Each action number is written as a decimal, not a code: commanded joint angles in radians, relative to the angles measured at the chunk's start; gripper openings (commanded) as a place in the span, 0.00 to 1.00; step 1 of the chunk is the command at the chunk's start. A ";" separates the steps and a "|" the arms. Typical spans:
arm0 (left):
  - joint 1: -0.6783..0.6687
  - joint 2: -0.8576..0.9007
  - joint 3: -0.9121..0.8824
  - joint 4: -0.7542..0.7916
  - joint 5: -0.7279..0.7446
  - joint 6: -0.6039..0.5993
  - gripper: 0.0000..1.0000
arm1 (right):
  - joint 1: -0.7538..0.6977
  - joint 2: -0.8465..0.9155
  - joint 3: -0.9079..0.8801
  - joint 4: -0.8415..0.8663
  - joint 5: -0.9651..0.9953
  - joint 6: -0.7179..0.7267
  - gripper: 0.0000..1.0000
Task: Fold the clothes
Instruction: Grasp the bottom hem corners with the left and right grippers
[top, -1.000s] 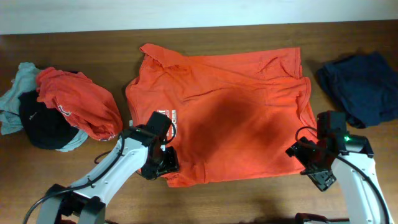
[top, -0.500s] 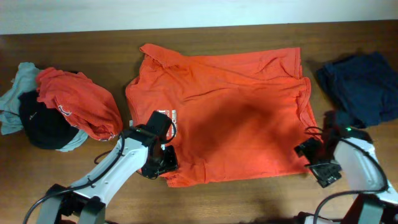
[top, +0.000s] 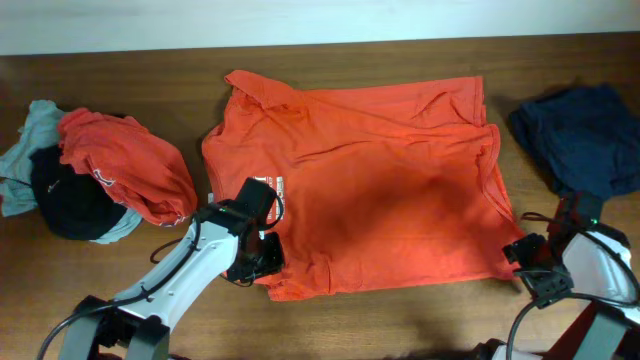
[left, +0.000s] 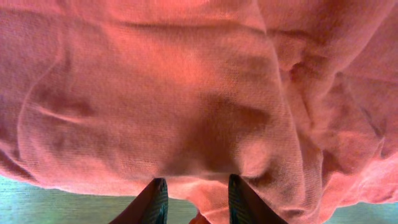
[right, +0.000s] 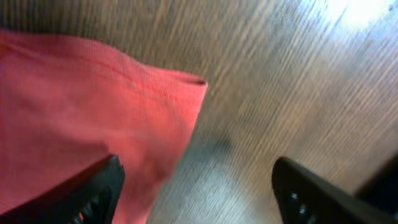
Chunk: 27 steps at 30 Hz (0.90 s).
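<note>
I see a brown wooden counter (top: 90, 300) under a pale wall strip (top: 300, 20), the orange T-shirt (top: 370, 190) spread flat mid-counter, the left gripper (left: 198, 202) part open at its near-left hem, and the right gripper (right: 196, 186), blurred, spread wide at its near-right corner.

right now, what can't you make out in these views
Overhead: white lettering on the orange T-shirt, too small to read.
Overhead: grey-green garment, mostly buried under the red garment and black garment.
Overhead: navy garment, cut off by the right edge.
</note>
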 joint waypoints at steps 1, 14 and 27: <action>-0.003 -0.009 -0.005 0.010 -0.019 0.001 0.32 | -0.006 0.010 -0.010 0.029 0.026 -0.016 0.74; -0.003 -0.009 -0.005 0.026 -0.045 0.001 0.32 | -0.005 0.110 -0.011 0.126 0.006 -0.016 0.65; -0.003 -0.009 -0.005 0.029 -0.043 0.001 0.01 | -0.003 0.215 -0.011 0.180 -0.199 -0.201 0.52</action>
